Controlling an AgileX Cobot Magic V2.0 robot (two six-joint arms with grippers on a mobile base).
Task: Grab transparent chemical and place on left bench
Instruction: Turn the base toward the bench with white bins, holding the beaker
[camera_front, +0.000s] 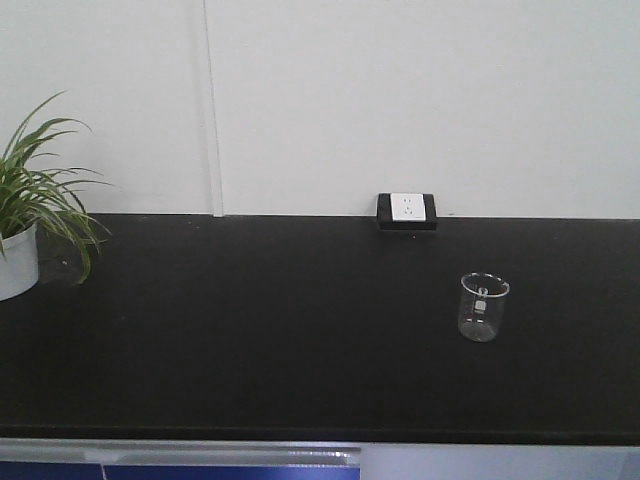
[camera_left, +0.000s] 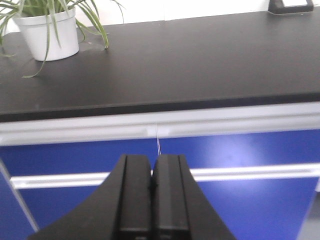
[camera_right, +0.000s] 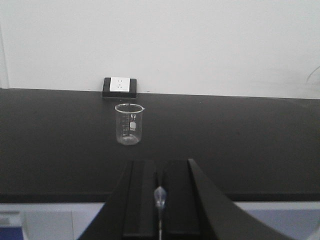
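The transparent chemical (camera_front: 484, 307) is a small clear glass beaker with a spout, standing upright on the right part of the black bench (camera_front: 250, 340). In the right wrist view the beaker (camera_right: 129, 124) stands ahead and slightly left of my right gripper (camera_right: 160, 167). That gripper is shut, empty, and hangs back over the bench's front edge, well short of the glass. A thin bright slit shows between its fingers. My left gripper (camera_left: 151, 162) is shut too, held higher than the bench top. Neither gripper shows in the front view.
A potted plant in a white pot (camera_front: 18, 262) stands at the bench's far left, also in the left wrist view as the pot (camera_left: 47, 35). A black-and-white wall socket (camera_front: 407, 211) sits against the back wall. Blue cabinet fronts (camera_left: 240, 150) lie under the bench's edge.
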